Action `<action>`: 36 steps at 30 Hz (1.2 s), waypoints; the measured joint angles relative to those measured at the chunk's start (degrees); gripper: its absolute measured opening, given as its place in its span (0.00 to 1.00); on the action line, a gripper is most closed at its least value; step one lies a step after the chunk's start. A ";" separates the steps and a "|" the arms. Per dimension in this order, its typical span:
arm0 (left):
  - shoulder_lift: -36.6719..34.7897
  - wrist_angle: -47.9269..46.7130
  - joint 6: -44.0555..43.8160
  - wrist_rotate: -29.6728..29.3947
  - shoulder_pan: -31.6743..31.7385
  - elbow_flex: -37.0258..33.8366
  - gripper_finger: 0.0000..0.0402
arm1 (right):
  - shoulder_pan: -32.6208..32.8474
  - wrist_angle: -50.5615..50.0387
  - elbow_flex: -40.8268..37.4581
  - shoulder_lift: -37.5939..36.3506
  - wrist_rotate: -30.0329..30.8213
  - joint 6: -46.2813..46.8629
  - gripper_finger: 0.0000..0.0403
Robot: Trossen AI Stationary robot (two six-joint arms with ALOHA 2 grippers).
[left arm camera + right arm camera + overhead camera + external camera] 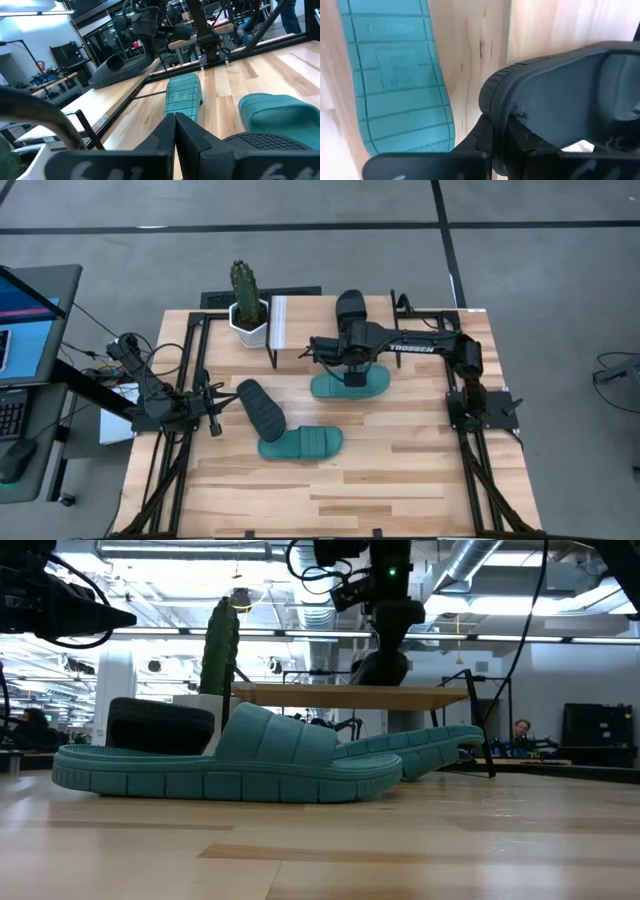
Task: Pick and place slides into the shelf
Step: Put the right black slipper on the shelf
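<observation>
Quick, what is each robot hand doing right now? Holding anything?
Left tool: closed, holding nothing, beside a black slide.
Right tool: closed on another black slide, over the shelf.

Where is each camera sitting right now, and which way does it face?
High: overhead, straight down on table, both arms, shelf, cactus.
Low: tabletop height, level toward room; near teal slide, an arm hanging above.
Left wrist: on left arm, past its shut tool, toward far teal slide.
Right wrist: on right arm, looking down; right tool grips black slide.
Shared: both wrists see the upturned teal slide.
</observation>
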 joint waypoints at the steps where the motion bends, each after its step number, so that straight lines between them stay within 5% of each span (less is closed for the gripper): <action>1: -0.02 0.00 0.04 0.02 -0.02 0.00 0.00 | -0.06 0.58 0.00 0.00 0.00 0.01 0.02; 18: -0.01 0.02 0.02 0.00 -0.02 0.00 0.00 | -1.44 1.83 0.00 0.01 -1.82 -0.46 0.02; 36: -0.02 0.00 -0.40 0.00 0.00 0.00 0.00 | -2.22 3.95 -2.19 -0.03 -2.78 0.01 0.18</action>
